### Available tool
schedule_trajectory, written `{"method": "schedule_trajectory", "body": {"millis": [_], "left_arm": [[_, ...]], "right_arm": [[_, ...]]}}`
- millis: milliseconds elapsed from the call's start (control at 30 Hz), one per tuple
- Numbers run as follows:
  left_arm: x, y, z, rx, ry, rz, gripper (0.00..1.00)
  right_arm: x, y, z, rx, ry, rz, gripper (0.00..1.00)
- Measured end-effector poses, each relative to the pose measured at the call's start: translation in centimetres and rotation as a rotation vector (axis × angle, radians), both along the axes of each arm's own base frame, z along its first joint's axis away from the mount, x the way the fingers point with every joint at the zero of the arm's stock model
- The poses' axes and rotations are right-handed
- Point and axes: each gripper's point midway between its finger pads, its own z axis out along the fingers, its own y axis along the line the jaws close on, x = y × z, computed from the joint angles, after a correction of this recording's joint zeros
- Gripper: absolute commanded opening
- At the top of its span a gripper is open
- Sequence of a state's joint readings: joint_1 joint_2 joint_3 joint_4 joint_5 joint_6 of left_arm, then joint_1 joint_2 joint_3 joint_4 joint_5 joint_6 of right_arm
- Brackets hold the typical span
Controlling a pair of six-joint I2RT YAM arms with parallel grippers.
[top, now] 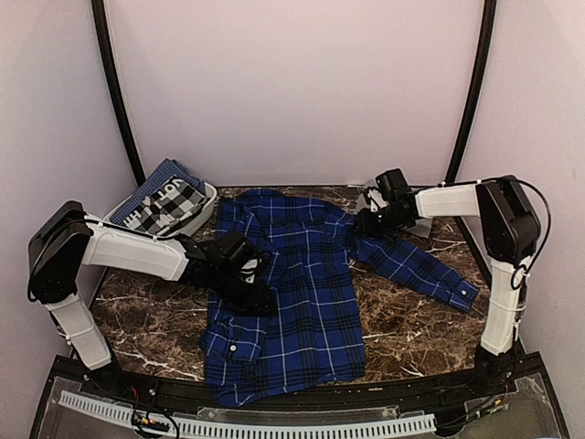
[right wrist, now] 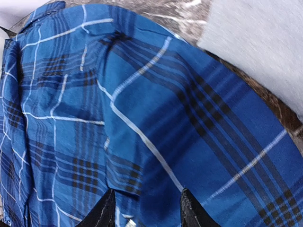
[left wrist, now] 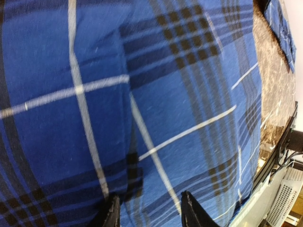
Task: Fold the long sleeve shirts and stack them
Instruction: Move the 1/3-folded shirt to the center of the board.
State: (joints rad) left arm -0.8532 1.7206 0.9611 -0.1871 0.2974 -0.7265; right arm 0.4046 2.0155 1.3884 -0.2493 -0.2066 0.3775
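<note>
Left tool (left wrist: 149, 201): half spread on the plaid shirt (top: 306, 293); I can't tell if it pinches cloth.
Right tool (right wrist: 147, 198): likewise half spread, grip unclear.

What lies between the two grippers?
The blue plaid shirt fills the stretch from the left gripper to the right gripper, its body spread on the table; the top view shows this.

The only lettering you can make out is on the dark folded cloth (top: 163, 199) in the white bin (top: 209, 194) at the far left of the surface (top: 411, 320). It has big white capitals that look like "JOT", a heart shape and "H". They lie askew and partly hidden, so you can't read the whole wording.
</note>
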Motion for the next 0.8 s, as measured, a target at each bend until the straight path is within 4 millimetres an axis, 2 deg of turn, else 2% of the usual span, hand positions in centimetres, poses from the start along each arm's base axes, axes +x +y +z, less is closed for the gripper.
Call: {"method": "schedule_trajectory", "body": {"millis": [133, 367, 533, 800], "left_arm": [[-1.2, 1.0, -1.4, 0.026, 0.031, -0.018, 0.42], [-2.4, 2.3, -1.6, 0.022, 0.021, -0.024, 0.42], [-3.3, 4.1, -1.8, 0.063, 0.021, -0.017, 0.42], [-3.3, 5.1, -1.9, 0.099, 0.016, -0.003, 0.42]], "right_arm": [[-0.8, -0.8, -0.8, 0.006, 0.009, -0.016, 0.42], [-2.7, -2.2, -3.5, 0.007, 0.048, -0.040, 0.43], [-2.2, -3.6, -3.4, 0.021, 0.034, -0.068, 0.46], [-2.1, -4.7, -2.9, 0.013, 0.037, -0.084, 0.52]]}}
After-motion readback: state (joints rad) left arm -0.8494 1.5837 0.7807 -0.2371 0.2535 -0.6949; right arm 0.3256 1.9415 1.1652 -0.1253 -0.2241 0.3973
